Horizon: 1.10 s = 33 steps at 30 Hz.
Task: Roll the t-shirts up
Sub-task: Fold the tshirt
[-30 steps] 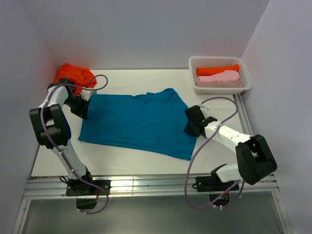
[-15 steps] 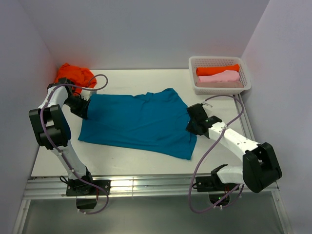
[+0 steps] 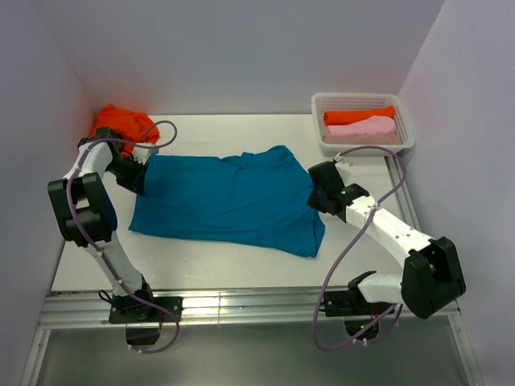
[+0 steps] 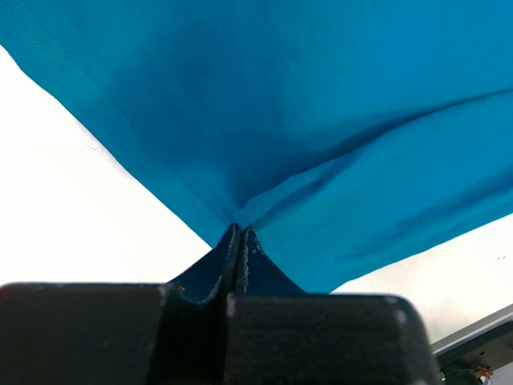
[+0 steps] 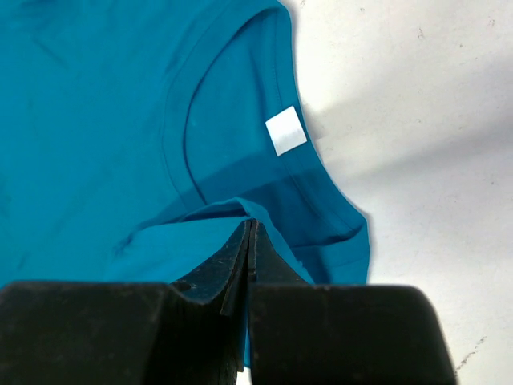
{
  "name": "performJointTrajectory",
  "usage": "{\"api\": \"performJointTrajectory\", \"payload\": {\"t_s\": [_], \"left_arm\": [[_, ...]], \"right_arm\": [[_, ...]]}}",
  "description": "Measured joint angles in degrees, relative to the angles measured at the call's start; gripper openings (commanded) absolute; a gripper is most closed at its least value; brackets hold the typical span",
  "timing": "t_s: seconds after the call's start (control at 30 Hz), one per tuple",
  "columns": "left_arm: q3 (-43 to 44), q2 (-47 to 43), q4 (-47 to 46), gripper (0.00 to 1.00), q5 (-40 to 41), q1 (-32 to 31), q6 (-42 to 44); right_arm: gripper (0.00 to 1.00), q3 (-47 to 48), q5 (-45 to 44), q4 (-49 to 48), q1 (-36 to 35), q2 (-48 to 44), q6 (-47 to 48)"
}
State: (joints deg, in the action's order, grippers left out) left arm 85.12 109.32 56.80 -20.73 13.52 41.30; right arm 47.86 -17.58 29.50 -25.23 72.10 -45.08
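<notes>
A teal-blue t-shirt [image 3: 225, 201] lies spread across the middle of the white table. My left gripper [image 3: 142, 178] is shut on its left edge, and the cloth [image 4: 321, 120] puckers at the pinched fingertips. At the shirt's right edge my right gripper [image 3: 319, 195] is shut on the cloth near the collar, where a white label [image 5: 286, 130] shows. A crumpled orange t-shirt [image 3: 121, 125] lies at the back left corner. Rolled orange [image 3: 358, 115] and pink [image 3: 362, 127] t-shirts lie in the basket.
The white lattice basket [image 3: 322, 137] stands at the back right corner. White walls close in the table at the back and both sides. A metal rail [image 3: 241, 310] runs along the near edge, by the arm bases.
My right gripper has moved away from me and slightly right with the shirt's right edge, lifting that side. The left arm has stayed put.
</notes>
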Motion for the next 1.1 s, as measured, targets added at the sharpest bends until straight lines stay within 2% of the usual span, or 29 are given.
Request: {"api": "performJointTrajectory", "payload": {"t_s": [0.33,0.47,0.77,0.83,0.87,0.9,0.93,1.0,1.1], "left_arm": [[0.42,0.00,-0.66,0.00,-0.68,0.00,-1.53],[0.42,0.00,-0.63,0.00,-0.76,0.00,-1.51],[0.42,0.00,-0.39,0.00,-0.83,0.00,-1.44],[0.42,0.00,-0.37,0.00,-0.83,0.00,-1.42],[0.42,0.00,-0.37,0.00,-0.85,0.00,-1.42],[0.42,0.00,-0.37,0.00,-0.85,0.00,-1.42],[0.42,0.00,-0.35,0.00,-0.85,0.00,-1.42],[0.42,0.00,-0.35,0.00,-0.87,0.00,-1.42],[0.42,0.00,-0.35,0.00,-0.87,0.00,-1.40]], "right_arm": [[0.00,-0.11,0.42,0.70,0.33,-1.05,0.02],[0.00,-2.82,1.18,-0.33,-0.39,-3.28,-0.57],[0.00,-14.25,2.99,-0.31,-8.92,-4.28,-6.86],[0.06,-15.87,3.17,-0.09,-10.36,-4.72,-8.52],[0.13,-16.35,3.26,-0.07,-10.71,-4.92,-9.07],[0.29,-16.72,3.30,0.15,-11.04,-5.07,-9.81],[0.35,-16.81,3.28,0.33,-11.19,-5.14,-10.43],[0.43,-16.76,3.02,0.59,-11.30,-5.14,-11.17],[0.44,-15.56,2.12,2.25,-11.39,-5.14,-11.30]]}}
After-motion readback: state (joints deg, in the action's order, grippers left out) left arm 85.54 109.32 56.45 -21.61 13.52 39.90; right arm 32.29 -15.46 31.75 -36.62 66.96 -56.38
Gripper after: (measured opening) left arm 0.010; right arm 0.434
